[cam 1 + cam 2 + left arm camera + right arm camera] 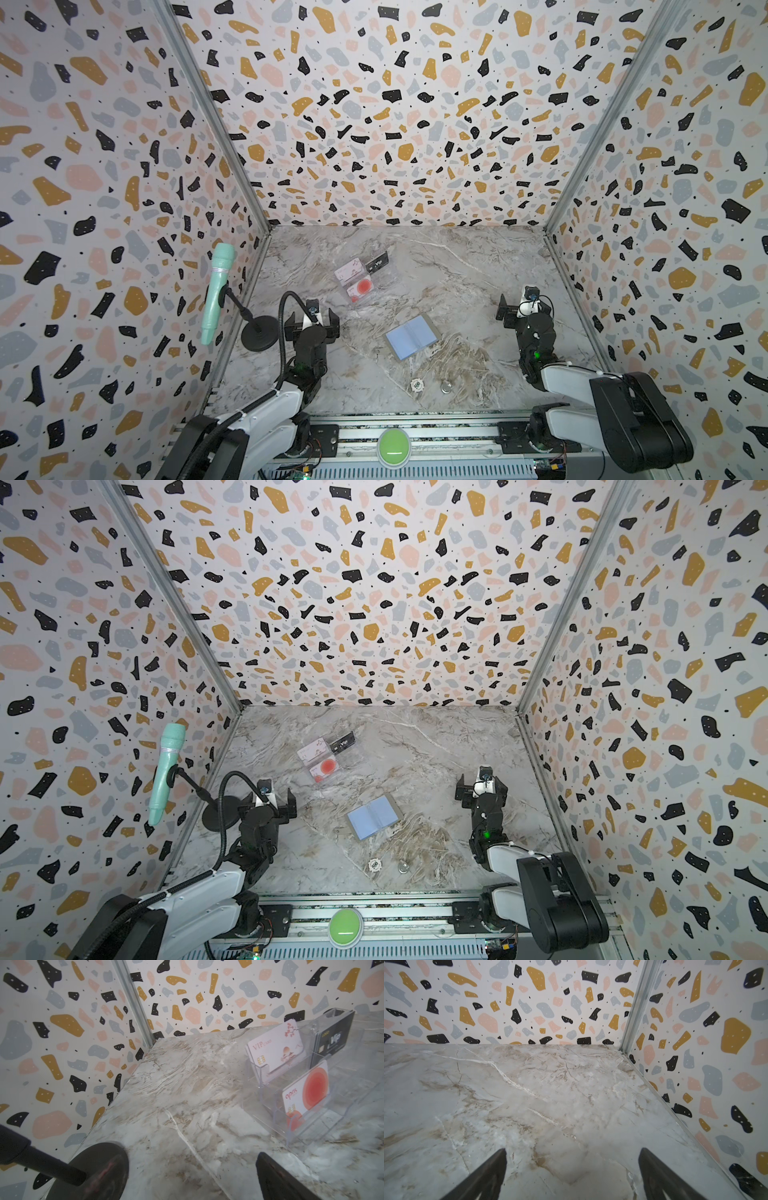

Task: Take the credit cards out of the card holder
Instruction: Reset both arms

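- What looks like an open notebook lies flat at the middle of the table (469, 266), pale blue-grey inside up. Three kinds of card show in the card holder in both top views.
- The credit cards stand in the card holder, to the far left, a clear plastic tray (268, 1095). The white-pinkish card (276, 1049) and the black VIP card (332, 1041) are in the far slots, and the card with the red circle (307, 1088) is in a nearer one.
- The left pincer (312, 323) is spread wide and empty at the near left, beside a microphone stand (259, 332).
- The right pincer (572, 1152) is also spread wide and empty, over bare table at the right.
- By how things lie, the removal looks not yet begun.
- Handling, as a judgement: the cards are light, stiff, thin and slick. Pinch one across its faces at the exposed top edge, since lying flat it would offer no purchase.
- The holder looks stiff and light and likely to slide, so steady it by its side while the other pincer pulls.
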